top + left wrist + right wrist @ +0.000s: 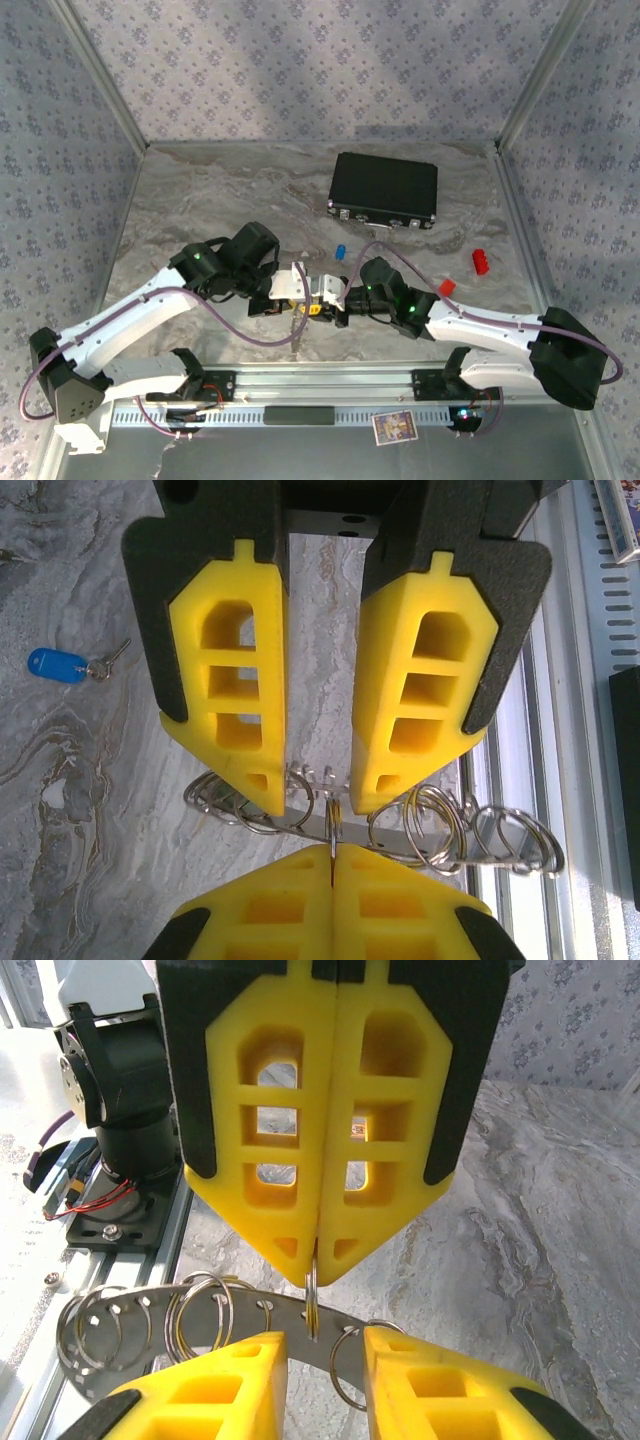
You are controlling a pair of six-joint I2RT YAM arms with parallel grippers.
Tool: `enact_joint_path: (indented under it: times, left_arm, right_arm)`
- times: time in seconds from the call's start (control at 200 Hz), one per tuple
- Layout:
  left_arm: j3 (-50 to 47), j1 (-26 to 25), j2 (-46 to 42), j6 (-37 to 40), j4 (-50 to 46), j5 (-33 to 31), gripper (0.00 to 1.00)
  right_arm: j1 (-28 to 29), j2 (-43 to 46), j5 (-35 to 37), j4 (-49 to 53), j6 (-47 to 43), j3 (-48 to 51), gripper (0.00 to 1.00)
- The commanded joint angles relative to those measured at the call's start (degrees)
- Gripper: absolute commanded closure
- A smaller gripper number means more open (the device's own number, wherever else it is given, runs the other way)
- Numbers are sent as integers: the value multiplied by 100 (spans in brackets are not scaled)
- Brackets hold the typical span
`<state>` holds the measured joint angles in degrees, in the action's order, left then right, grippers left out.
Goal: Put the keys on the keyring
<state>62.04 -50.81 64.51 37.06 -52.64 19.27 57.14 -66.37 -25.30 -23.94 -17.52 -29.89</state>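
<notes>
We are seeing both arms meeting over the near middle of the table (200, 200). The left gripper (318, 1265) is pressing its 2 yellow fingers together, pinching 1 small split ring of the keyring (240, 1310), a curved grey band hung with little rings. The right gripper (320, 795) is standing spread, its fingertips straddling that band. The blue key (57, 665) is lying on the table, apart from the keyring, between the grippers and the black case (385, 190).

Open tabletop (200, 200) left of black case (384, 190)
</notes>
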Motion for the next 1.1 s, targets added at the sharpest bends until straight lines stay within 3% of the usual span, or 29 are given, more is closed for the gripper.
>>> enact_joint_path:
  times: [0.0,1.099]
  left_arm:
    - [61,-26,18,135,28,240,100]
    - [-201,53,-167,-41,405,336,100]
  right_arm:
    - [57,107,-80,-143,-6,1,72]
    - [-63,168,-403,-848,266,258,79]
